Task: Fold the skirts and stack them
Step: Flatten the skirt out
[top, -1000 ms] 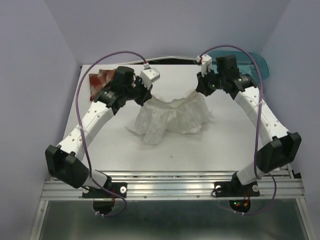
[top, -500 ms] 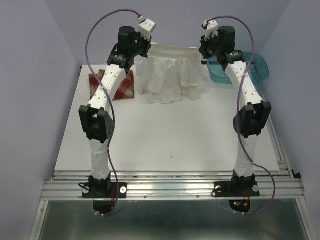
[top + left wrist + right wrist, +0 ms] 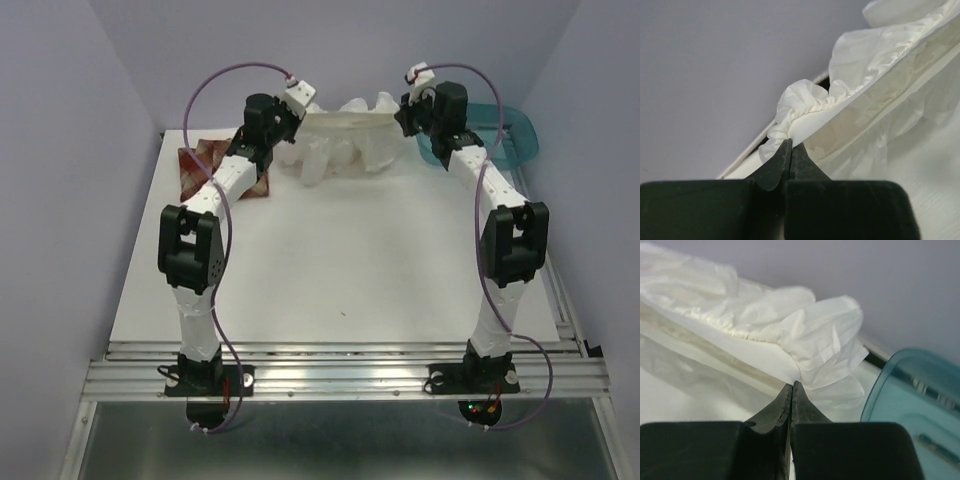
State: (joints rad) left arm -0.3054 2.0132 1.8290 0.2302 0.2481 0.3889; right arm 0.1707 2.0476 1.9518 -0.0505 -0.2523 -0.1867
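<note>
- Left gripper (image 3: 790, 146) is pressed tight, pinching one end of the gathered waistband of the thin, crinkled white cloth skirt (image 3: 865, 95).
- Right gripper (image 3: 792, 386) is clamped on the waistband's other end; the band stretches between both pincers, with cloth bunched beneath them.
- The red-and-cream plaid cloth skirt (image 3: 197, 163) lies on the table, below and outboard of the left gripper.
- The teal plastic basket (image 3: 910, 390) sits just right of the right gripper.

The white skirt (image 3: 340, 150) is plain. The plaid skirt (image 3: 197, 166) is checked red and cream; the basket (image 3: 512, 132) is translucent teal, the tabletop (image 3: 340, 260) white.
</note>
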